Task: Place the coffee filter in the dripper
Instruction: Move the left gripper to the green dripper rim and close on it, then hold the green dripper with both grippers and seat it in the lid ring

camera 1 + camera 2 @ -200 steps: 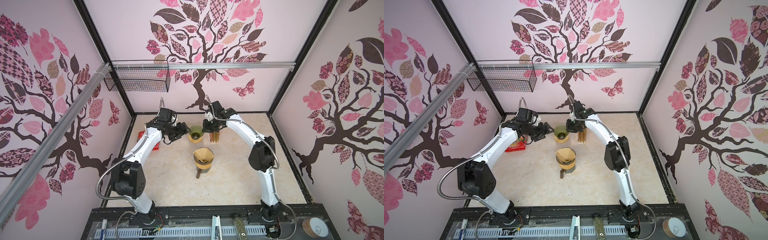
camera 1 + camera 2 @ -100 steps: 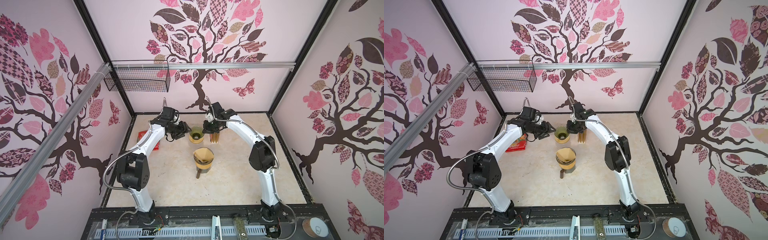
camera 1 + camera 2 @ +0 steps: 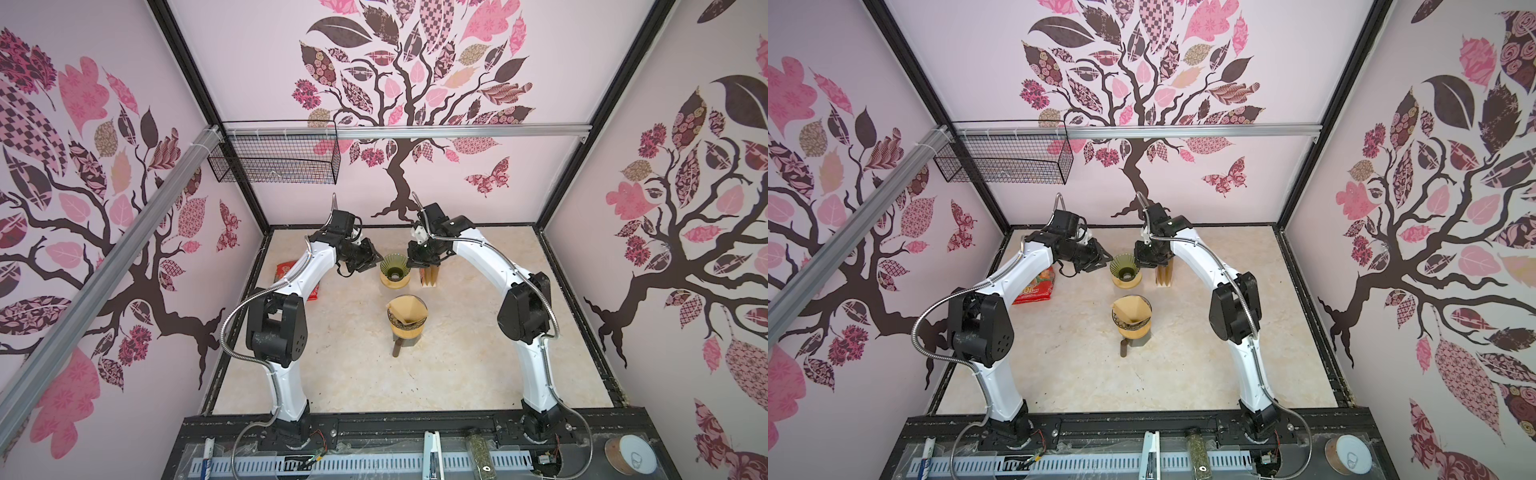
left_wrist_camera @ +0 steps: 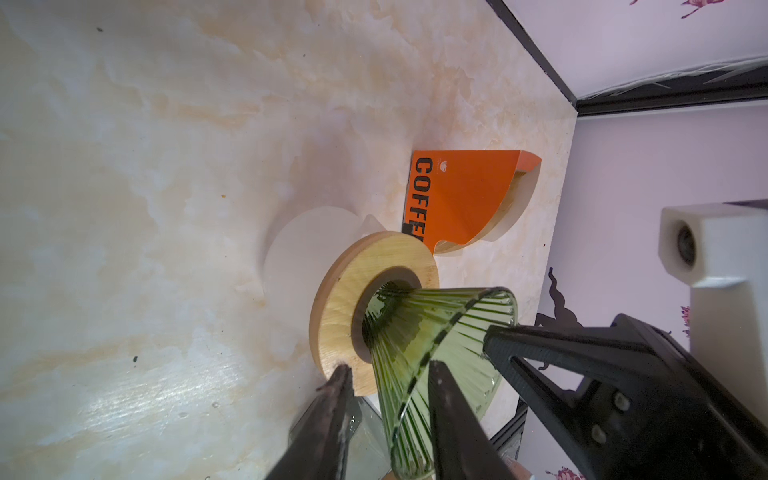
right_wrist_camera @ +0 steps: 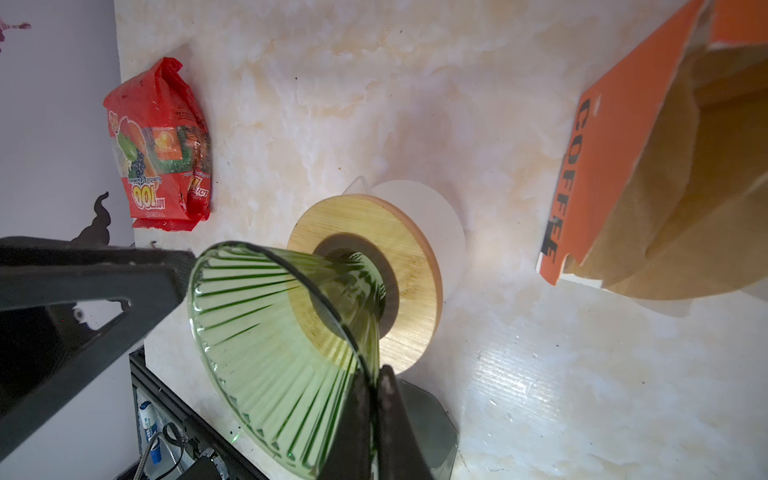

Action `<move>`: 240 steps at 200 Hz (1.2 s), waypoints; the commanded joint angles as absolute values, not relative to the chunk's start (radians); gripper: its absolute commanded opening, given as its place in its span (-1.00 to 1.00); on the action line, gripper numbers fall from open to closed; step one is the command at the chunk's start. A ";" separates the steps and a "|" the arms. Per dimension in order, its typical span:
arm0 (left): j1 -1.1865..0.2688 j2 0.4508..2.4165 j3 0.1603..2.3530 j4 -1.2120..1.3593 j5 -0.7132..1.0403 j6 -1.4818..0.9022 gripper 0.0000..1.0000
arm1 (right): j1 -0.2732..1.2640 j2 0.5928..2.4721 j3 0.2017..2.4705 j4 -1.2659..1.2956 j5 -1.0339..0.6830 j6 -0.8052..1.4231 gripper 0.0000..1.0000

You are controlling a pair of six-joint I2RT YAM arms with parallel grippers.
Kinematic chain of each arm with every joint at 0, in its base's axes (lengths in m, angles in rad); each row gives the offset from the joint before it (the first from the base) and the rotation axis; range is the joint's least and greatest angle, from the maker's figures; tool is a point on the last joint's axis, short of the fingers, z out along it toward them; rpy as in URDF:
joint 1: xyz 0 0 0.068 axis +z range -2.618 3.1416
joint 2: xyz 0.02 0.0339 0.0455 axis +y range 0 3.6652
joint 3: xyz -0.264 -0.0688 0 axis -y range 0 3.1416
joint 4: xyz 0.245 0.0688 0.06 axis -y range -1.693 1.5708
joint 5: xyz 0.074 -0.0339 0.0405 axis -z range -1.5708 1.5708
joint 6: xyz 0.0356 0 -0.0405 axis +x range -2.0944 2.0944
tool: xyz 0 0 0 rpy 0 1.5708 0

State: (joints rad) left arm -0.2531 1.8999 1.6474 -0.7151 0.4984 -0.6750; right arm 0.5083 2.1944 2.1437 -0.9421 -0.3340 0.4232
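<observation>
Dripper [image 3: 394, 268], empty green ribbed glass, stands far-centre: my left gripper [image 4: 390, 365] straddles its left wall, jaws narrow but not pinching, and my right gripper [image 5: 374, 372] clamps its right rim. Brown paper coffee filters [image 5: 685, 187] stand on edge in the orange box [image 5: 615, 137] just right of it, nearer that gripper.

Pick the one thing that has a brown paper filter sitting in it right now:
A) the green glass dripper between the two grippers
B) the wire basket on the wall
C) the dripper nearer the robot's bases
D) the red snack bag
C: in both top views the brown paper filter sits opened out in the nearer dripper, while the green glass dripper shows only bare ribbed glass inside.
</observation>
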 commanded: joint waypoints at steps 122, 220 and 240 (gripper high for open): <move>-0.259 1.960 1.697 -0.711 0.522 -0.674 -0.53 | 0.489 2.240 2.222 -0.973 -0.370 0.406 -1.00; -0.266 1.973 1.690 -0.722 0.548 -0.655 -0.60 | 0.489 2.257 2.219 -0.963 -0.383 0.414 -1.00; -0.265 1.958 1.681 -0.721 0.545 -0.656 -0.60 | 0.489 2.259 2.218 -0.962 -0.382 0.416 -1.00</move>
